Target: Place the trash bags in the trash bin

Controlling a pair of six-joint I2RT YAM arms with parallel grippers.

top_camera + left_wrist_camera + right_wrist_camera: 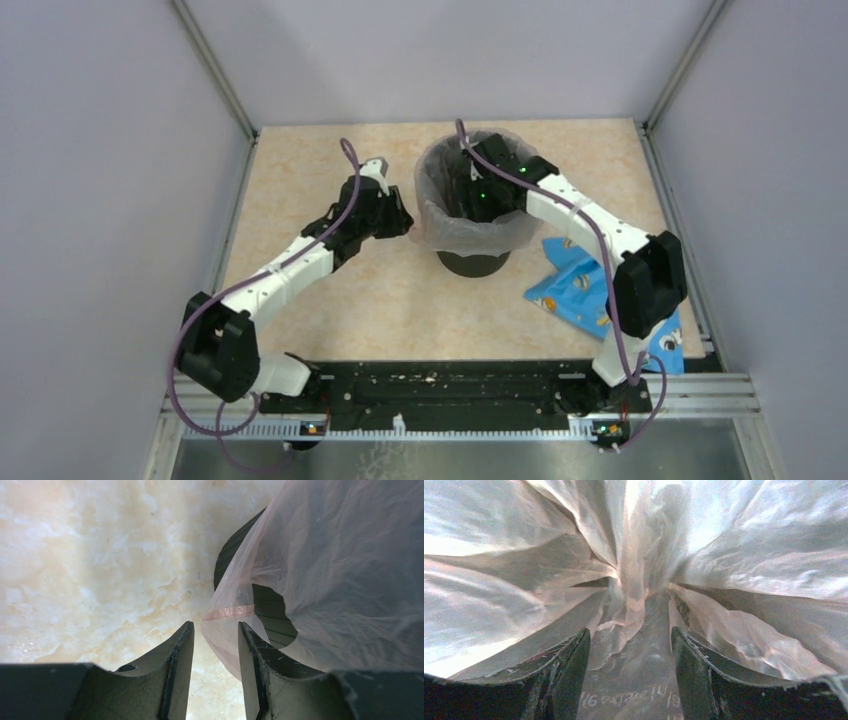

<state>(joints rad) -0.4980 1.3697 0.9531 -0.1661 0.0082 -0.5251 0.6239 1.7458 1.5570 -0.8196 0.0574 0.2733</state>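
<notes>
The bag (437, 218) lined the bin (473, 264), with its skirt draped over the rim. The right gripper (629, 631) sat inside the bag, jaws open over loose film. The left gripper (215, 628) stood beside the bin, jaws open around the hem. Risk: a finger snagged in the film could drag the bag out on withdrawal, or tip the bin.

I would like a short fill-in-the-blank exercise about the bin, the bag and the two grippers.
The bag hanging over the rim of the bin is pale ____. The gripper down inside the bin belongs to the ____ arm. The left gripper, beside the bin, has its jaws ____. The flat packet on the bin's other side is ____.
Missing words: pink, right, open, blue.
</notes>
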